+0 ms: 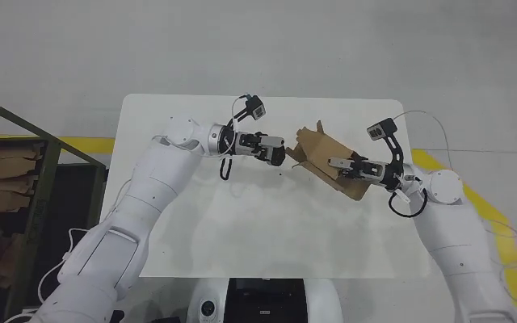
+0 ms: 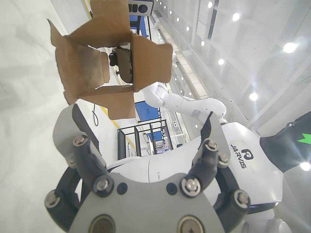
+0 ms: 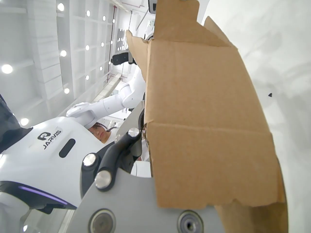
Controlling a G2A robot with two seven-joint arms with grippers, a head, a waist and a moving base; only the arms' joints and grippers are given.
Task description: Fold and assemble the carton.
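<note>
A brown carton (image 1: 327, 155) is held tilted in the air over the right middle of the white table (image 1: 242, 234), with its end flaps spread. My right gripper (image 1: 346, 165) is shut on the carton's wall at the end nearer the right edge. In the right wrist view the carton (image 3: 206, 122) hides the fingertips, and one finger (image 3: 124, 141) shows beside it. My left gripper (image 1: 279, 153) hangs open just left of the carton, not touching it. In the left wrist view the left gripper (image 2: 145, 124) faces the carton's (image 2: 82, 69) open end, with the right gripper dark inside.
A dark rack (image 1: 20, 174) stacked with flat cardboard stands off the table's left side. A yellow floor line (image 1: 89, 144) shows at the table's left and right sides. The table's front and left parts are bare.
</note>
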